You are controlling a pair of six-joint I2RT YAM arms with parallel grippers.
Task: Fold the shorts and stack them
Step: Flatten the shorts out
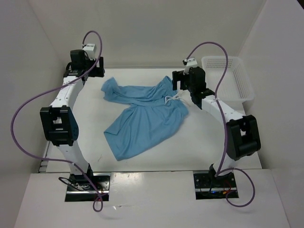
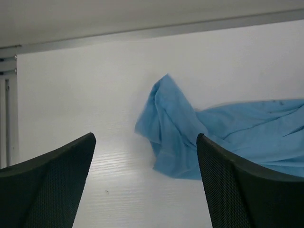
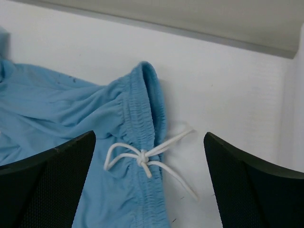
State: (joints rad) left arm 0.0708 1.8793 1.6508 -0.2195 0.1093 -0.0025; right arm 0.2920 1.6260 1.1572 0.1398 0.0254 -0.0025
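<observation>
Two claws released, nothing held: left gripper (image 2: 145, 190) faces a rumpled fabric end, right gripper (image 3: 149, 185) hangs over waistband (image 3: 140, 109) and drawstring (image 3: 142, 157). Shorts (image 1: 142, 118) lie crumpled mid-frame, top view. Probably light, limp; pinch waistband corners, not the string.

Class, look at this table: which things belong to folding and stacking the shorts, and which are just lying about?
Belongs to the job:
- light sky-blue soft fabric shorts, crumpled, not yet folded
- their white drawstring

Just lying about:
- white plastic mesh basket, at the far right
</observation>
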